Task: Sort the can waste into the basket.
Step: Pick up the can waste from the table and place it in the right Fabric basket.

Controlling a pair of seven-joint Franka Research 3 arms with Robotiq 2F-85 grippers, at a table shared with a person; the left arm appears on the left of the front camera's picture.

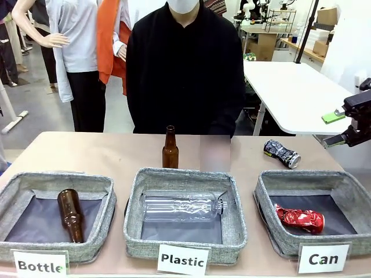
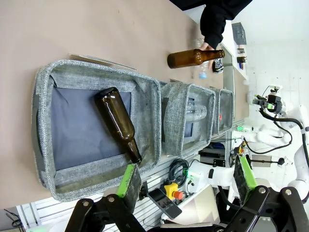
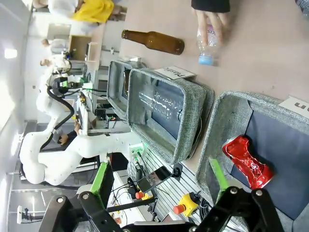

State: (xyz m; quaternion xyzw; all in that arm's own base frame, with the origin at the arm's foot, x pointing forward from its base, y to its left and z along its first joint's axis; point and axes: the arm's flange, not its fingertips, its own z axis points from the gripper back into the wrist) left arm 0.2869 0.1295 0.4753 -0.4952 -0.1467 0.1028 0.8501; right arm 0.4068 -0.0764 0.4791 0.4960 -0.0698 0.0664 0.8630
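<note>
A crushed shiny red can (image 1: pixel 299 219) (image 3: pixel 246 162) lies inside the grey woven basket (image 1: pixel 272 180) (image 3: pixel 211 126) behind the white "Can" card (image 1: pixel 323 258). A crushed dark can (image 1: pixel 282 154) with white and yellow-green print lies on the table just beyond that basket's far rim. My right gripper (image 1: pixel 335 128) (image 3: pixel 159 179) hangs open above the table's right edge, to the right of the dark can, with nothing between its green pads. My left gripper (image 2: pixel 186 179) is open and bare over the near edge by the "Bottle" bin (image 2: pixel 43 96).
The "Bottle" bin (image 1: pixel 17 191) holds a brown bottle (image 1: pixel 71 214) (image 2: pixel 118 123). The "Plastic" bin (image 1: pixel 235 202) holds a clear bottle (image 1: pixel 182 207). Another brown bottle (image 1: pixel 170 148) stands mid-table. Next to it, a person's hand (image 3: pixel 212 19) grips a small clear bottle (image 3: pixel 206 41).
</note>
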